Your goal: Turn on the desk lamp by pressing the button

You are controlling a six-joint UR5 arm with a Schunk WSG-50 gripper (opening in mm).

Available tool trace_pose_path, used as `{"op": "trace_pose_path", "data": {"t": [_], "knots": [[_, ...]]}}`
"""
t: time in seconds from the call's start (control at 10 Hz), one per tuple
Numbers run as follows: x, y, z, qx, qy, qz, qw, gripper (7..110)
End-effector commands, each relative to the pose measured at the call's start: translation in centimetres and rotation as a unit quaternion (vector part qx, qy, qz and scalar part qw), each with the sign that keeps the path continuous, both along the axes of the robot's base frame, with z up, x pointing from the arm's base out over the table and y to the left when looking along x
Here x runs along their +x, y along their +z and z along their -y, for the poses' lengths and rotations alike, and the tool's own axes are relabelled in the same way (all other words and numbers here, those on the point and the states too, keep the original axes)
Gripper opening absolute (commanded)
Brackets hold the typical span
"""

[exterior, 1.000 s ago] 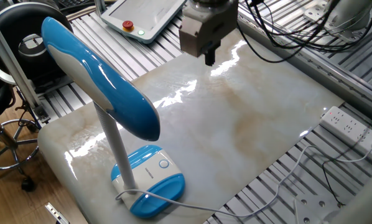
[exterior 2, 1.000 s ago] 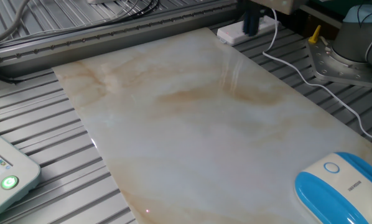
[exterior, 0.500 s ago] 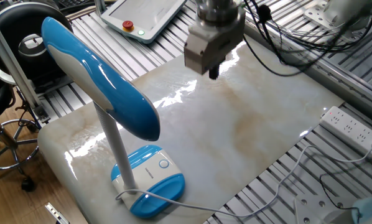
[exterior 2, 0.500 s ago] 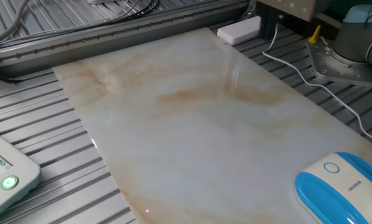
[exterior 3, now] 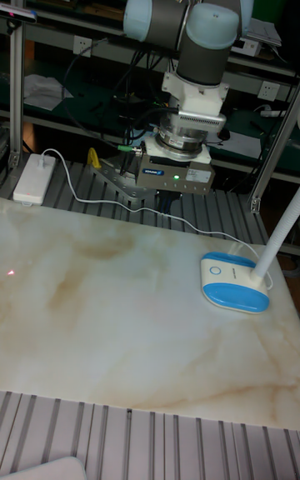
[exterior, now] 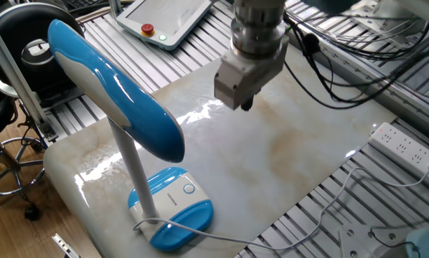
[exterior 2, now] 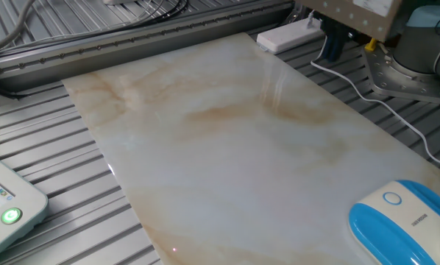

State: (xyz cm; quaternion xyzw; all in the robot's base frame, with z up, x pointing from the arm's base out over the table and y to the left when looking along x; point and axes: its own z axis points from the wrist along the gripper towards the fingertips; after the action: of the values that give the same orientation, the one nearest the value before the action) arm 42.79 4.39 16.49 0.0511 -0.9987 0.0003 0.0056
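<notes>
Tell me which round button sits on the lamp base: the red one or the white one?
The white button, a small ringed disc on the blue-and-white base of the desk lamp. The red button sits on the pendant beyond the marble slab.

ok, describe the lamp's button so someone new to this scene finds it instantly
Start at the desk lamp on the marble tabletop and follow its slim white stem down to the oval blue-and-white base. The button is the small white disc with a thin ring on the base's top face, at the end away from the cord. Don't confuse it with the red round button on the pendant behind the table.
</notes>
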Motion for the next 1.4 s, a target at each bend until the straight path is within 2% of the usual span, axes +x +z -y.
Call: {"op": "trace_pose_path", "data": {"t": [0.0, 0.2, 0.4, 0.5, 0.6, 0.7, 0.8, 0.9, 1.0, 1.1, 1.2, 1.3], "knots": [[-0.6, -0.8, -1.5, 0.011, 0.041, 0.016, 0.9990, 7], [-0.2, -1.0, -1.6, 0.013, 0.123, 0.024, 0.9921, 7], [0.4, -1.0, -1.0, -0.001, 0.140, 0.033, 0.9896, 7], [1.0, -1.0, -0.1, -0.023, 0.157, 0.039, 0.9865, 7], [1.6, -1.1, -0.4, -0.018, 0.136, 0.051, 0.9892, 7], [2.7, -1.0, -0.6, -0.019, 0.197, 0.069, 0.9777, 7], [2.3, -1.2, -0.8, -0.013, 0.200, 0.060, 0.9779, 7], [0.8, -1.3, -0.4, -0.017, 0.207, 0.026, 0.9779, 7], [1.0, -1.1, -0.6, -0.017, 0.242, 0.026, 0.9698, 7], [2.0, -1.1, -1.5, -0.008, 0.267, 0.047, 0.9626, 7], [0.0, -1.2, -2.9, 0.027, 0.391, 0.020, 0.9199, 7], [-2.2, -1.1, -4.1, 0.066, 0.430, -0.011, 0.9004, 7]]}}
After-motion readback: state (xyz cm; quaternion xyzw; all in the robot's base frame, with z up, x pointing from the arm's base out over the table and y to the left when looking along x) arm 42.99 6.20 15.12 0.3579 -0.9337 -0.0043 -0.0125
